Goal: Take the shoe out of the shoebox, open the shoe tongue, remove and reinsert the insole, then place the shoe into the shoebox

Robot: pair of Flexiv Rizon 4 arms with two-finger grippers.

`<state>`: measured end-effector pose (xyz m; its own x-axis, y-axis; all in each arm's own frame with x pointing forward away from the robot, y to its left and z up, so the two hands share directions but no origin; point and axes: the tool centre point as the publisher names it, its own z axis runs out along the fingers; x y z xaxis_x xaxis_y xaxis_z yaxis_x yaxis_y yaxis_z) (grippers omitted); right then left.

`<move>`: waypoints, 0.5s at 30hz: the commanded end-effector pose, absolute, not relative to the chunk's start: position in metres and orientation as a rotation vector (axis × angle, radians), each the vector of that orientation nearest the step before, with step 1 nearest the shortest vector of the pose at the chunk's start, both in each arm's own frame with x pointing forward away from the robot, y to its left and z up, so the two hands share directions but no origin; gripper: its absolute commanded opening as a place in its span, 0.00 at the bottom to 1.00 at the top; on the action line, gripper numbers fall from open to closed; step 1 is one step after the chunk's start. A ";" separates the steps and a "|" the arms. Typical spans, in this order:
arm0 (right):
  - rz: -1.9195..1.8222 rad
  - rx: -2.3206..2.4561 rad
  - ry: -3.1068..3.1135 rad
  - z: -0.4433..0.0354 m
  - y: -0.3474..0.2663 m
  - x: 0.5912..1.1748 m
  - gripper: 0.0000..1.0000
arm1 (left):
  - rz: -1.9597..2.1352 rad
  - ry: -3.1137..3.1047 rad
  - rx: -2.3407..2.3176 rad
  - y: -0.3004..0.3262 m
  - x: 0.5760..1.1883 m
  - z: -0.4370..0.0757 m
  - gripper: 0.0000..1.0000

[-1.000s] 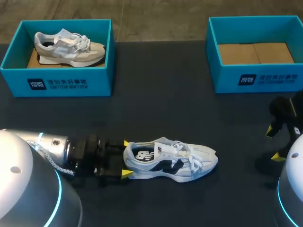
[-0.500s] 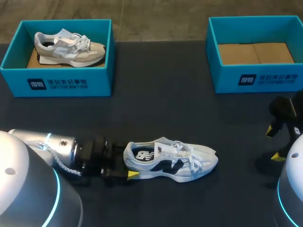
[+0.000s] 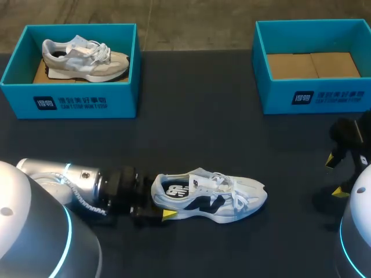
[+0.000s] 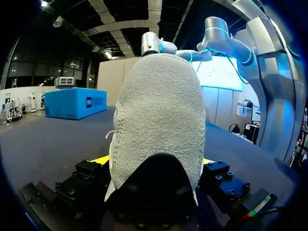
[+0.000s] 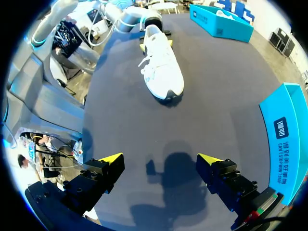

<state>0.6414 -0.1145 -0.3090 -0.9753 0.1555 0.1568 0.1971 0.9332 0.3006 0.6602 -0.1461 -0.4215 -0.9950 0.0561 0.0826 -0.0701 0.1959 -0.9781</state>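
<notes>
A white and navy shoe (image 3: 211, 197) is sitting upright on the dark table (image 3: 191, 133) near the front edge, with its toe pointing right. It is well apart from the left shoebox (image 3: 69, 103), which is holding a grey shoe (image 3: 87, 58), and from the right shoebox (image 3: 316, 95). The left gripper (image 4: 154, 160) is straddling the shoe's heel with its fingers spread, while the right gripper (image 5: 161, 159) is hovering over the table's right side, fingers wide apart and holding nothing.
</notes>
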 end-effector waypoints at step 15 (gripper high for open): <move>-0.477 -0.272 -2.962 -0.309 -0.114 0.640 1.00 | 1.954 -2.328 0.017 -0.158 0.659 -0.427 0.18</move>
